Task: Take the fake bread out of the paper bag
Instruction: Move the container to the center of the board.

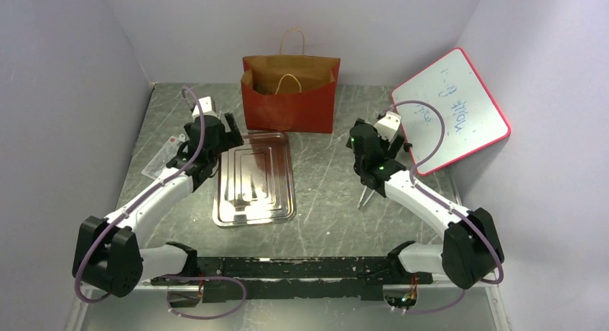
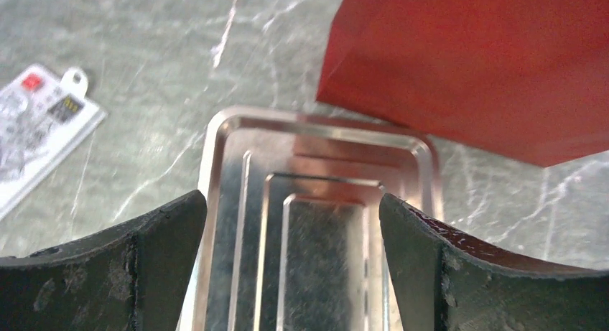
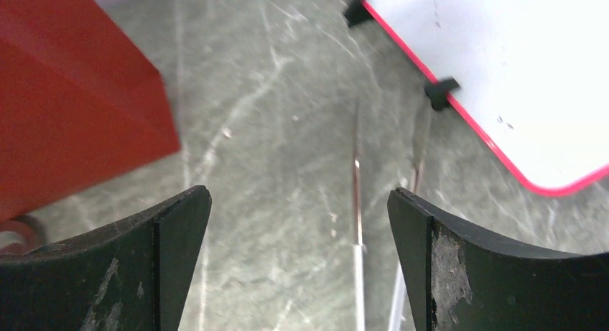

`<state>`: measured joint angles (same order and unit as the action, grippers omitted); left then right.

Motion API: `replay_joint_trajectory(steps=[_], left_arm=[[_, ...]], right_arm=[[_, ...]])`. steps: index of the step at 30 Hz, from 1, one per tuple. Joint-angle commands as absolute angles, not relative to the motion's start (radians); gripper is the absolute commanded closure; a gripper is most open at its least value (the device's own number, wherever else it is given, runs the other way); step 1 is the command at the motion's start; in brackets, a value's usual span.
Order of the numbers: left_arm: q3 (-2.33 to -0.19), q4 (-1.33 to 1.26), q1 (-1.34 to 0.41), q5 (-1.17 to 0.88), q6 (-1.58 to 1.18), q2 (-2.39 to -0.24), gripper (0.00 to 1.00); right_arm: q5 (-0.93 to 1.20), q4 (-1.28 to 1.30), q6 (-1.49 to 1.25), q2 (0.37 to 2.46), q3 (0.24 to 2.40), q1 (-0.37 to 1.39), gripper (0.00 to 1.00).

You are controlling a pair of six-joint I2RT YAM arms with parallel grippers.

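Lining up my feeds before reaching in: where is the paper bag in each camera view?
Top external: paper bag stands upright at the back centre, mouth open, behind the tray.
Left wrist: its red wall fills the upper right, beyond the tray's far edge.
Right wrist: its red corner fills the upper left.
Shared landmark: the grey marbled tabletop under the bag in all three.
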<state>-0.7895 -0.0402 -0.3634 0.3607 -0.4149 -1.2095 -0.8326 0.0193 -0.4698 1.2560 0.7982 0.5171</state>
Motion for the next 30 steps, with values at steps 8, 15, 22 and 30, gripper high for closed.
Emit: replay_joint_trajectory(steps=[8,15,22,30], left_arm=[[-0.882,0.220,-0.366,0.439,-0.568,-1.283,0.05],[-0.873,0.294,-0.285,0.327,-0.662,-1.340,0.05],[-0.784,0.265,-0.217,0.270,-0.745,-1.367,0.05],[-0.755,0.242,-0.189,0.241,-0.787,-1.379,0.08]], right_arm=[[-0.921,0.294,-0.664,1.274,0.782,0.499,0.00],[-0.864,0.390,-0.765,1.280,0.717,0.438,0.00],[-0.768,0.345,-0.765,1.322,0.674,0.398,0.00],[-0.820,0.338,-0.649,1.272,0.779,0.449,0.00]])
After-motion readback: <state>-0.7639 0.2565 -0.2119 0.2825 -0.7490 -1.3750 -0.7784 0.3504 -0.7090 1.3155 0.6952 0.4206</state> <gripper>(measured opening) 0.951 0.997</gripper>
